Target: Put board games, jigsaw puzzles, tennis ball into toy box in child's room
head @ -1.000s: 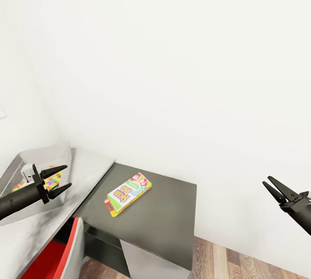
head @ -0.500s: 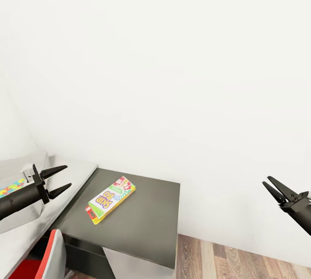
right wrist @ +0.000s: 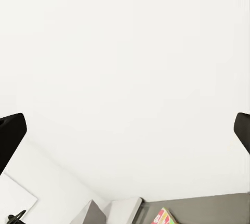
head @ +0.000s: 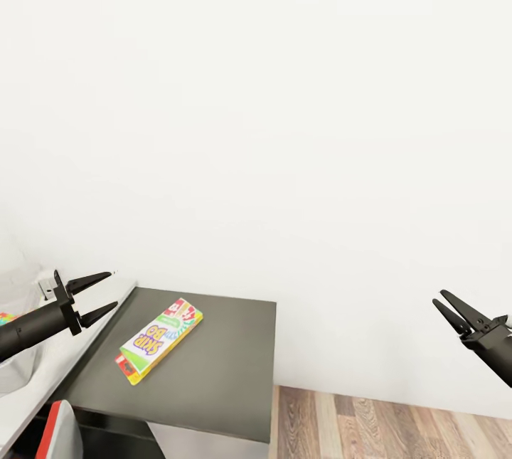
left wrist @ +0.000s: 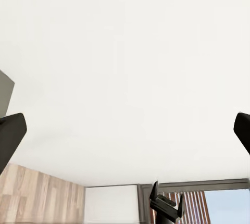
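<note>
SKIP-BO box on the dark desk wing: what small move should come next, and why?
Probably lower the left end effector toward the SKIP-BO box. It is open and empty, and nearer to the box lying flat on the dark wing than the right end effector.

open air above SKIP-BO box [head: 160, 340], wall [head: 284, 124] behind

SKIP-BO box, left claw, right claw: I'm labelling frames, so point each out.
SKIP-BO box [head: 157, 340], head view, middle of lid.
Left claw [head: 94, 296], head view, between fingertips.
Right claw [head: 442, 306], head view, between fingertips.
</note>
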You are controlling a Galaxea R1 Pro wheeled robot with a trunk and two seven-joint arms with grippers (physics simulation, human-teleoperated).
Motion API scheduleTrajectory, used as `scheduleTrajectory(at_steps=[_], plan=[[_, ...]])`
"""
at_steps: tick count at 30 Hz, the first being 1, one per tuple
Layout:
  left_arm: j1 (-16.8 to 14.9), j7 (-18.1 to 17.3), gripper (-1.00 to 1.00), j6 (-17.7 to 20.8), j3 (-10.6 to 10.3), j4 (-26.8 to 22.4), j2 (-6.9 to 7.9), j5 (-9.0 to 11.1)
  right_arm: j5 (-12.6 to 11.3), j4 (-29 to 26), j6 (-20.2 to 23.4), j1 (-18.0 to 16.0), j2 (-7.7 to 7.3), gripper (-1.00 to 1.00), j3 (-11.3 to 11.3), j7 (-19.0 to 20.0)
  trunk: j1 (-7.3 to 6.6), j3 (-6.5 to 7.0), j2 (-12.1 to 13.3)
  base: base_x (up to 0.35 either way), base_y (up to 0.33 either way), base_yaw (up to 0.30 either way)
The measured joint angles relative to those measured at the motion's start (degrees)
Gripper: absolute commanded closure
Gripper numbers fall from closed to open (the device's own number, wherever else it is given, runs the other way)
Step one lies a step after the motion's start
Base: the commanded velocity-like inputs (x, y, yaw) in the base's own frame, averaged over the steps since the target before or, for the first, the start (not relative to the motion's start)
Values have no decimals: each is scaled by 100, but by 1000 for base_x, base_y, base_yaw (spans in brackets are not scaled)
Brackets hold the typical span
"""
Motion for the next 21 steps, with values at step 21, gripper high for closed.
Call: scheduleTrajectory(at_steps=[21], plan=[[2, -4, -100, 0, 0, -1, 0, 0, 11, -8, -1, -1, 1, -100, 1, -13, 0, 122, 0, 57, 28, -193]])
